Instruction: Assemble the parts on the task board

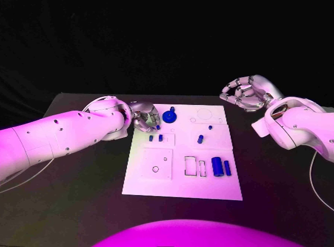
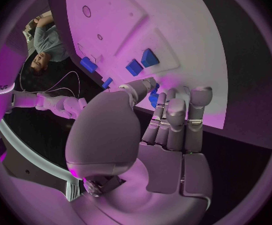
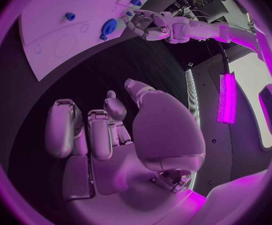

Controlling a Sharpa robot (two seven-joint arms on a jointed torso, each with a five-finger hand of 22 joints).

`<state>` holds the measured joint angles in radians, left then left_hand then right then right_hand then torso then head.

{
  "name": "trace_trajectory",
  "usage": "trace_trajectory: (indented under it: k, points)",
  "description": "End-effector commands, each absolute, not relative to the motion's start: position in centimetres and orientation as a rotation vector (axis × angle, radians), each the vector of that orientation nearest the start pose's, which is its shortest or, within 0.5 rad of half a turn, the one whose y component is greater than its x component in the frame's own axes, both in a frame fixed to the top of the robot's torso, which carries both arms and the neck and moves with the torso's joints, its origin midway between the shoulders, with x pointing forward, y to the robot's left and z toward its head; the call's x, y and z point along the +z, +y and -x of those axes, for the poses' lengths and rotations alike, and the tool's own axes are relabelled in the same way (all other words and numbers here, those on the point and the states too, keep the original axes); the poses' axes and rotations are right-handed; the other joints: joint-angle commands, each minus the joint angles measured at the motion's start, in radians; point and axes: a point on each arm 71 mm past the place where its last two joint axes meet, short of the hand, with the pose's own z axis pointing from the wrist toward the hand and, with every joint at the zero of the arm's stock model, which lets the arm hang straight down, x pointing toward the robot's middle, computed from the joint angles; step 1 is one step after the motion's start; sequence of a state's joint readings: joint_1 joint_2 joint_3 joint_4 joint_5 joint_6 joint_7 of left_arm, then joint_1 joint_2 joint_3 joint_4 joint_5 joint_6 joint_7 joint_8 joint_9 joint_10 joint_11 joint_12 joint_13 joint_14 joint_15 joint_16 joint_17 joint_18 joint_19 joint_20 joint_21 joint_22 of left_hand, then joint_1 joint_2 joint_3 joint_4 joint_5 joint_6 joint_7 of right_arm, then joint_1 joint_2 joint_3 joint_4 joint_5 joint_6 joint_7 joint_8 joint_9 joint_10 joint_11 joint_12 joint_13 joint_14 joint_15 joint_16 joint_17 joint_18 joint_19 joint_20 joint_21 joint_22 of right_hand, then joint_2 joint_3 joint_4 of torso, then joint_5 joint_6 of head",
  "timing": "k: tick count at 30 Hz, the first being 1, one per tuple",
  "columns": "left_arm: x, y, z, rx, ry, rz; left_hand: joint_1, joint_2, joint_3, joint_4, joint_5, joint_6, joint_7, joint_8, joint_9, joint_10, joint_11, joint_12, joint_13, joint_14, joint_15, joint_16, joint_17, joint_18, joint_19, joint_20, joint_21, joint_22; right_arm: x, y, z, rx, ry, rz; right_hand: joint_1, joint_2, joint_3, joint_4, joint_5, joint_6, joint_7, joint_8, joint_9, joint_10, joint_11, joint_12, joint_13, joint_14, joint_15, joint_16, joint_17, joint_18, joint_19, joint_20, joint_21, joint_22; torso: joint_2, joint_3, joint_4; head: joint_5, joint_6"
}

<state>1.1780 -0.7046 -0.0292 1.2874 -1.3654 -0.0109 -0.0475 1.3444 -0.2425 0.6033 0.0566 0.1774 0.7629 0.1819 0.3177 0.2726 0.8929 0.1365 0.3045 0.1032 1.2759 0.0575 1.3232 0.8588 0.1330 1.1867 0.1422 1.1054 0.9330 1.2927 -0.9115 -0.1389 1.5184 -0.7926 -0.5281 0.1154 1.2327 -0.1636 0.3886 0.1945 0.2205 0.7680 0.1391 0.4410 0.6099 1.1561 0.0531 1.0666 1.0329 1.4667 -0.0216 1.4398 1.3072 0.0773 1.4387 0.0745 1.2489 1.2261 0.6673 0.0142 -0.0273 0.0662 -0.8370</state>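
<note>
We're looking down at the black table (image 1: 78,195), and the blue parts are all sitting on the white task board (image 1: 183,175) lying in its middle. The left arm (image 1: 49,139) is reaching in to the board's far left corner, and the right arm (image 1: 308,128) is hanging off to the board's right, well clear of it. The right hand (image 1: 243,92) is hovering beyond the board's far right corner, fingers loosely curled and apart, gripping nothing. The left hand (image 1: 143,119) is sitting low over the board's far left part; in its wrist view we're seeing the fingers (image 2: 173,117) lying side by side, tips down at the board, with a small blue part (image 2: 153,98) tucked at the thumb tip, though we cannot tell whether it is pinched. Just beside that hand the blue gear (image 1: 170,117) is standing on the board. Two blue cylinders (image 1: 221,167) are lying side by side near the board's near right corner, and smaller blue pegs (image 1: 200,138) are dotting its middle.
</note>
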Motion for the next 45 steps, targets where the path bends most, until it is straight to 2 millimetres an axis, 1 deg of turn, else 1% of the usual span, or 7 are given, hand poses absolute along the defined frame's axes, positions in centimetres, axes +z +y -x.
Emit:
trace_trajectory:
  k: [1,5,9,13,25,38,45]
  points:
    - [-21.8,19.8,-51.7,-0.743,1.899,-0.099,-0.001,-0.007,-0.033,0.007,0.001,0.004,0.001,-0.003,0.0,-0.024,0.002,0.008,0.002,-0.029,0.001,-0.015,-0.041,0.017,-0.024,0.003,-0.026,-0.027,-16.6,-24.8,-49.4,0.911,1.548,-0.386,0.021,-0.006,0.029,-0.004,0.003,-0.005,0.004,-0.015,-0.018,-0.116,0.002,-0.241,-0.227,0.03,-0.005,-0.034,-0.023,0.017,-0.023,0.002,-0.058,-0.053,-0.001,-0.0002,0.001,-0.001,0.001]
    - [-20.8,21.1,-52.1,-0.844,1.803,0.039,0.005,0.003,-0.059,0.015,0.002,0.013,0.007,-0.001,0.0,-0.034,0.002,0.019,0.004,-0.063,0.001,-0.041,-0.102,0.023,-0.042,0.004,-0.053,-0.058,-16.8,-24.9,-49.5,0.88,1.577,-0.306,0.045,-0.045,0.123,-0.021,-0.009,0.039,0.016,-0.097,-0.079,-0.098,0.023,-0.537,-0.473,0.014,0.01,-0.094,-0.09,0.028,-0.038,0.01,-0.13,-0.113,-0.002,0.0005,0.0022,-0.004,0.004]
    - [-20.0,22.3,-52.2,-0.942,1.737,0.179,0.006,0.016,-0.11,0.043,0.001,0.033,0.01,0.004,-0.002,-0.051,0.004,0.035,0.003,-0.164,0.004,-0.131,-0.283,0.04,-0.101,0.007,-0.141,-0.156,-17.2,-24.9,-49.6,0.836,1.622,-0.196,0.064,-0.05,0.158,-0.051,-0.012,0.075,0.024,-0.126,-0.096,-0.11,0.025,-0.666,-0.58,0.022,0.016,-0.09,-0.079,0.025,-0.025,0.014,-0.118,-0.097,-0.002,-0.0003,0.001,-0.004,0.008]
    - [-19.3,23.7,-52.3,-1.064,1.673,0.371,-0.019,0.031,-0.16,0.095,0.0,0.052,0.013,0.009,-0.002,-0.032,0.001,0.063,0.008,-0.155,0.002,-0.135,-0.303,0.042,-0.099,0.006,-0.165,-0.18,-17.8,-24.6,-49.4,0.748,1.677,0.0,0.076,-0.054,0.178,-0.083,-0.029,0.108,0.022,-0.151,-0.107,-0.105,0.033,-0.769,-0.674,0.034,0.022,-0.072,-0.056,0.009,0.008,0.021,-0.044,-0.023,-0.002,-0.0003,0.0012,-0.009,0.014]
    - [-18.7,24.4,-50.9,-1.423,1.551,0.841,0.045,0.056,-0.131,0.107,0.002,0.091,-0.002,0.037,0.008,0.08,-0.025,0.179,0.051,-0.191,-0.02,-0.216,-0.363,0.053,-0.127,-0.015,-0.285,-0.287,-19.9,-22.4,-48.7,0.49,1.691,0.408,0.08,-0.063,0.184,-0.108,-0.046,0.132,0.013,-0.174,-0.118,-0.095,0.033,-0.831,-0.74,0.043,0.024,-0.055,-0.038,0.003,0.019,0.024,-0.013,0.009,0.0,-0.0023,-0.002,-0.045,0.034]
    - [-18.4,23.9,-50.0,-1.543,1.49,0.931,0.043,0.057,-0.13,0.112,0.001,0.093,0.0,0.04,0.01,0.076,-0.024,0.187,0.055,-0.197,-0.019,-0.228,-0.368,0.052,-0.126,-0.016,-0.3,-0.298,-21.6,-19.9,-48.7,0.411,1.683,0.521,0.077,-0.07,0.19,-0.117,-0.048,0.135,0.018,-0.191,-0.127,-0.105,0.04,-0.86,-0.772,0.043,0.029,-0.054,-0.039,0.004,0.016,0.028,-0.017,0.007,0.003,-0.0015,-0.0035,-0.045,0.039]
    - [-18.3,23.8,-49.8,-1.555,1.484,0.931,0.042,0.056,-0.131,0.112,0.001,0.092,0.0,0.04,0.01,0.075,-0.024,0.187,0.055,-0.198,-0.019,-0.228,-0.369,0.052,-0.126,-0.016,-0.301,-0.298,-22.3,-18.7,-48.9,0.416,1.681,0.536,0.076,-0.07,0.191,-0.118,-0.048,0.138,0.02,-0.193,-0.128,-0.105,0.042,-0.864,-0.778,0.043,0.03,-0.052,-0.037,0.005,0.016,0.029,-0.017,0.007,0.002,-0.0047,-0.003,-0.051,0.034]
